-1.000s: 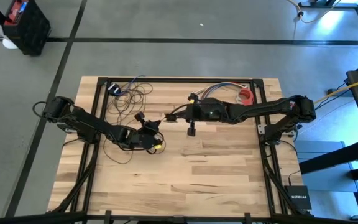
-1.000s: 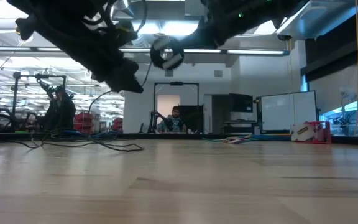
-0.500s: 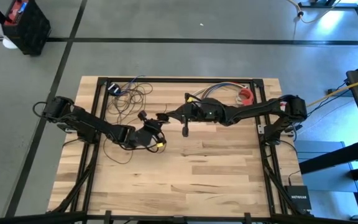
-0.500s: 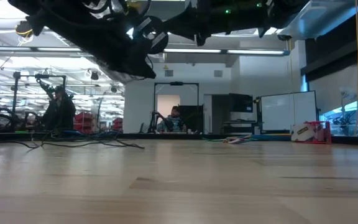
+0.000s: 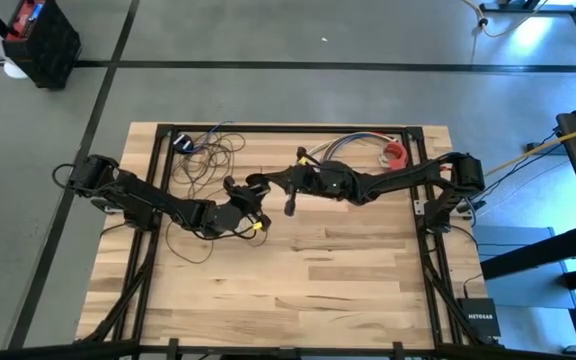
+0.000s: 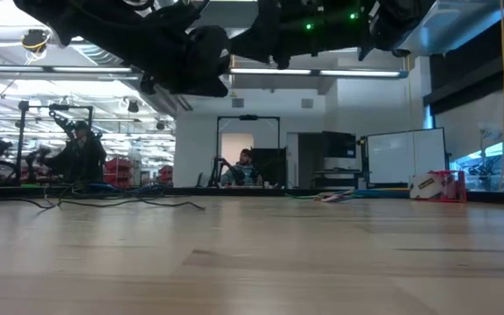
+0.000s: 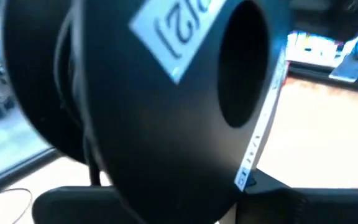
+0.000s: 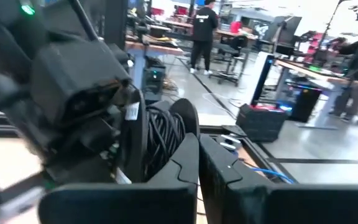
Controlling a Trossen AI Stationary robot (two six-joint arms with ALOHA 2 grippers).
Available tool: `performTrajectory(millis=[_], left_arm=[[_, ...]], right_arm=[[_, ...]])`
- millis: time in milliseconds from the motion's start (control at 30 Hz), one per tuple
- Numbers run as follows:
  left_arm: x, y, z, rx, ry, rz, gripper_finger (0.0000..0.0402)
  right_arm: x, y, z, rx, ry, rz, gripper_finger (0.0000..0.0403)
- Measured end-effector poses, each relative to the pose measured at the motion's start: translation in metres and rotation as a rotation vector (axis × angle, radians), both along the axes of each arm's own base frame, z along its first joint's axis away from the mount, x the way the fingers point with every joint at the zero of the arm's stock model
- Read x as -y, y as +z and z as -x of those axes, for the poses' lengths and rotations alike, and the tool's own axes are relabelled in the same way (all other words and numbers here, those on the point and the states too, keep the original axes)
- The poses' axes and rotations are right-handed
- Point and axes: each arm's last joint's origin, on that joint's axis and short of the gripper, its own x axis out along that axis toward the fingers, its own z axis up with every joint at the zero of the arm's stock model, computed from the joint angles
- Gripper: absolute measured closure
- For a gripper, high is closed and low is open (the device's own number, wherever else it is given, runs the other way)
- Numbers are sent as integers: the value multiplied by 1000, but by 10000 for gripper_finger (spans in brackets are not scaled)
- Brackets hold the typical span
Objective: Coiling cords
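Big open workshop behind a pale wood table (image 5: 308,290), benches and a few people way off in the back.

Both arms meet up in the air over the middle part of the table. The right gripper is clamped on a black spool (image 7: 160,106) that fills the left wrist view, with wound cord (image 8: 166,134) visible between the spool's discs from the other side. The left gripper sits pinched nearly shut right against that spool; I can't tell if it's actually got a strand.

Out past the left gripper, toward the far edge, the rest of the cords (image 5: 208,160) lie in loose loops on the wood.

Looks like mid-winding to me. Next move probably needs the left gripper to feed another turn on without the slack snagging.
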Motion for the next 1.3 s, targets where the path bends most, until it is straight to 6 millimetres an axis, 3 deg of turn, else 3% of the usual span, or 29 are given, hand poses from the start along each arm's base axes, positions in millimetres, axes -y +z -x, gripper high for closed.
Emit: performTrajectory(millis=[367, 533, 700, 833, 1000, 1200, 1300], left_arm=[[1, 1, 0, 122, 25, 115, 377], [0, 1, -1, 104, 10, 112, 327], [4, -8, 3, -55, -24, 39, 267], [12, -23, 14, -253, -51, 0, 245], [21, -35, 27, -407, -76, -25, 243], [23, -36, 29, -403, -74, -12, 250], [21, -36, 28, -382, -56, 11, 251]], right_arm=[[3, -15, -4, -87, -73, 90, 400], [3, -23, -4, -136, -62, 100, 400], [2, -24, -3, -163, -56, 109, 400], [2, -30, -2, -232, -45, 124, 400], [2, -40, 0, -340, -31, 128, 400], [0, -55, 3, -460, 17, 66, 398], [0, -66, 1, -487, 14, 6, 377]])
